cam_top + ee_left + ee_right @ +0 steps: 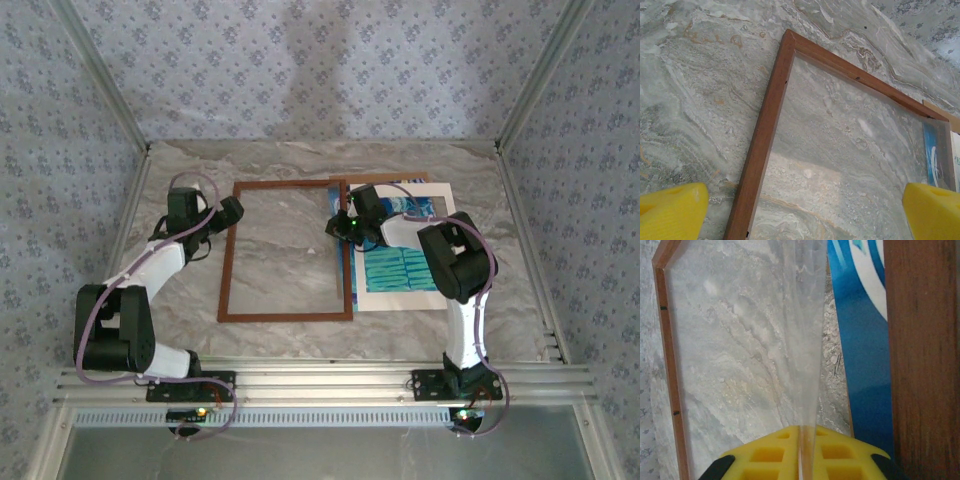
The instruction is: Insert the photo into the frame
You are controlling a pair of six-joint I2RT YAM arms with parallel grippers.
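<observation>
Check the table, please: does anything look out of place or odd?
Yes. The right rail of the frame lies over the left edge of the photo, so they overlap. Also, a clear sheet stands edge-on, pinched in the right gripper, instead of lying flat.

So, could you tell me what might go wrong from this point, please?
The right gripper pinches the clear sheet by one thin edge, so it could slip or flex. The frame overlaps the photo along its right rail, so shifting the frame may drag the print.
</observation>
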